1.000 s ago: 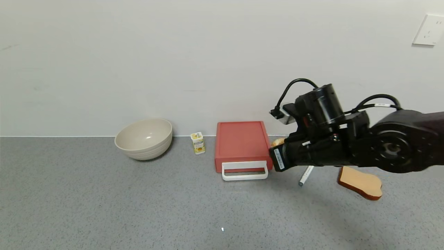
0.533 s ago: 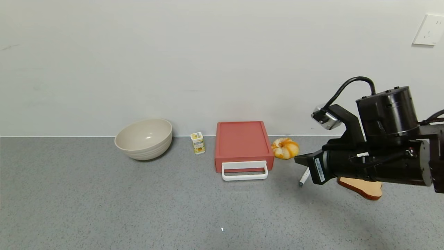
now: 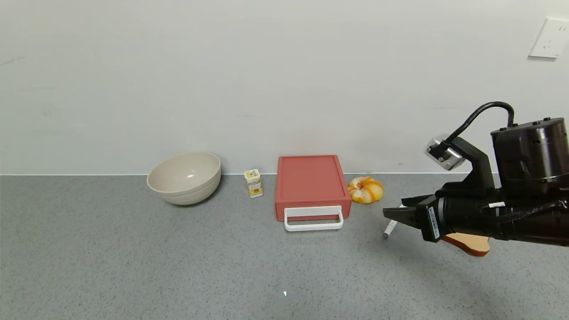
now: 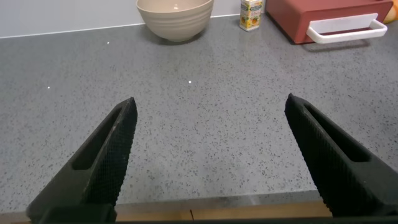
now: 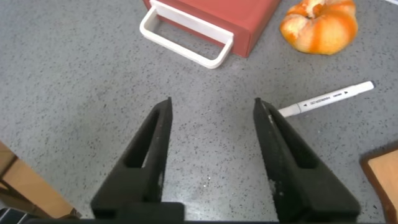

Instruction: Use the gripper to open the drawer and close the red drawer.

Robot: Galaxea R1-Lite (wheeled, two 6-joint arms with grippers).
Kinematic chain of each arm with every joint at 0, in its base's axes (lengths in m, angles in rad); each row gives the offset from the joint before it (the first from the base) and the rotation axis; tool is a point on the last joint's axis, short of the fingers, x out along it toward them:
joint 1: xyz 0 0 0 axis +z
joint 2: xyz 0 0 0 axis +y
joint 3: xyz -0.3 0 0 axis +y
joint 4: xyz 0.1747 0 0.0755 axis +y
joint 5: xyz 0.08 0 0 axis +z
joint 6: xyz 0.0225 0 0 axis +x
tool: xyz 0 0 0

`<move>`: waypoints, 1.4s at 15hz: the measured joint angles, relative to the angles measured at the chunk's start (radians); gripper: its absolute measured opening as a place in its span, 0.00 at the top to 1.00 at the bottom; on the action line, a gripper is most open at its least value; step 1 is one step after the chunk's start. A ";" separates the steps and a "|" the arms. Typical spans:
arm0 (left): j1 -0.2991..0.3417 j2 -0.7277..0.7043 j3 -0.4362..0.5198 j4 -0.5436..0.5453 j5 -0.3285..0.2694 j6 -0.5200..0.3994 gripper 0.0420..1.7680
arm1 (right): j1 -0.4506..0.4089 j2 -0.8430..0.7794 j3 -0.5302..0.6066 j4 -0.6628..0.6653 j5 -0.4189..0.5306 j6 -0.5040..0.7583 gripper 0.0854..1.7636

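Note:
The red drawer box (image 3: 310, 182) stands against the back wall, its drawer pushed in, its white loop handle (image 3: 314, 218) at the front. It also shows in the right wrist view (image 5: 214, 15) and the left wrist view (image 4: 329, 15). My right gripper (image 3: 391, 214) is open and empty, hovering to the right of the drawer over the white marker (image 3: 391, 226); in its own view (image 5: 212, 104) the fingers (image 5: 155, 134) point at bare counter short of the handle (image 5: 186, 34). My left gripper (image 4: 210, 104) is open and empty, well above the counter at its front edge, out of the head view.
A beige bowl (image 3: 185, 177) and a small yellow carton (image 3: 254, 182) stand left of the drawer. An orange bun-like toy (image 3: 365, 190) lies right of it, then the marker (image 5: 326, 98) and a toy slice of bread. The grey counter (image 3: 178, 266) stretches forward.
My right arm has drawn back to the right, away from the drawer's right side, and risen slightly. The orange toy is uncovered. The drawer has not moved.

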 joint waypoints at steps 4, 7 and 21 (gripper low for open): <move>0.000 0.000 0.000 0.000 0.000 0.000 0.03 | -0.002 -0.049 0.023 0.001 0.016 0.000 0.27; 0.000 0.000 0.000 0.000 0.000 0.000 0.03 | -0.002 -0.116 0.061 0.001 0.016 -0.001 0.20; 0.000 0.000 0.000 0.002 -0.001 0.002 0.03 | -0.085 -0.731 0.295 0.215 -0.170 0.001 0.06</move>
